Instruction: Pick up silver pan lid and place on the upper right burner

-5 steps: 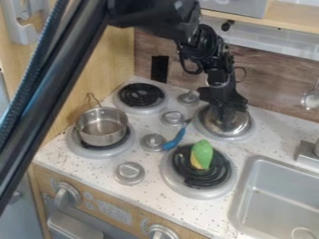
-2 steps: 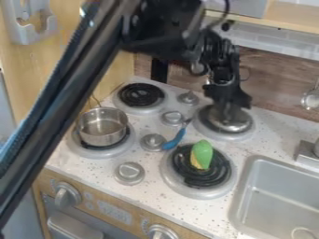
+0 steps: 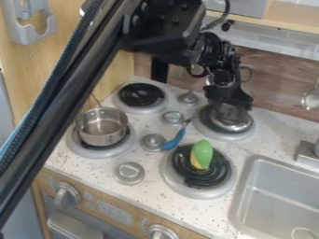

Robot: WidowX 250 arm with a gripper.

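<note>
Brown wood-look panelling [image 3: 274, 77] runs behind a speckled pale tabletop [image 3: 140, 198] with four burners. At the left, a silver pot [image 3: 101, 127] sits on the lower left burner [image 3: 79, 147]; behind it, the upper left burner [image 3: 142, 94] is bare. Further right, a blue-handled utensil [image 3: 175, 139] lies between the knobs [image 3: 153, 142], and a green and yellow toy [image 3: 201, 154] rests on the lower right burner [image 3: 181, 186].

Behind that, the pan lid [image 3: 238, 125] is over the upper right burner [image 3: 225, 137], set a little toward its right side, so dark coil shows at the left. The pincer [image 3: 230, 112] is right at the lid's top, upright above it. From this angle I can't tell how far open it is, or whether it has hold of the lid or merely sits around its top. To the right is the sink [image 3: 242, 198].

The lid looks all but placed, so the step in hand is probably to seat it and let go. That calls for a small shift left to centre it, then a slow, straight descent until the rim bears evenly all round. Pressing hard could tip it. Once it lies flat, the pincer should open fully before rising straight up; leaving at a slant could catch the top and drag the lid off-centre again.
</note>
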